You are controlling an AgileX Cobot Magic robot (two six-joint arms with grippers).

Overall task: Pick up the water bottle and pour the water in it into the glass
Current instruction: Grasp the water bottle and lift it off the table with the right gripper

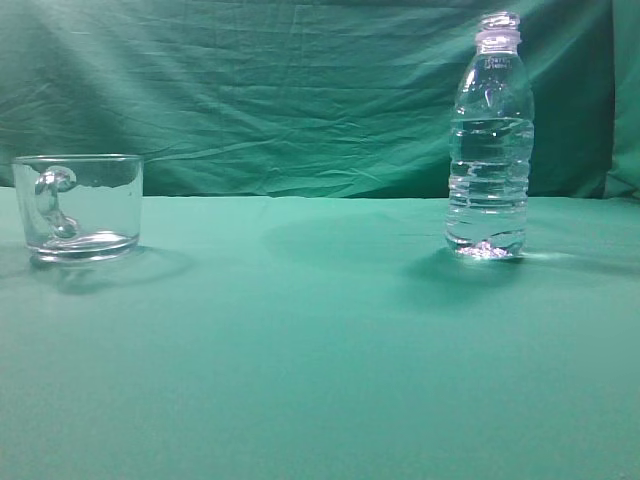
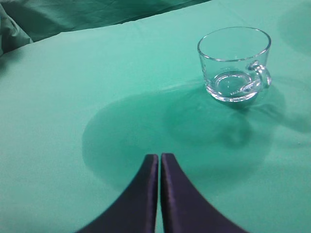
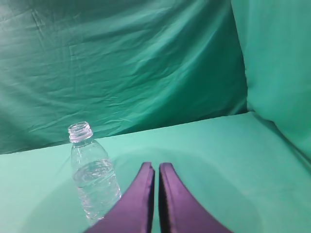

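The water bottle [image 1: 489, 150] stands upright at the right of the green table, uncapped, with clear water [image 1: 488, 185] filling over half of it. It also shows in the right wrist view [image 3: 92, 174], left of my right gripper [image 3: 156, 167], which is shut, empty and apart from it. The glass [image 1: 80, 205] is a short clear mug at the left, upright and empty, handle facing the camera. In the left wrist view the glass [image 2: 234, 63] stands far ahead to the right of my left gripper [image 2: 159, 158], which is shut and empty. Neither gripper shows in the exterior view.
A green cloth covers the table [image 1: 320, 340] and hangs as a wrinkled backdrop [image 1: 260, 90] behind it. A raised green fold [image 3: 277, 63] stands at the right in the right wrist view.
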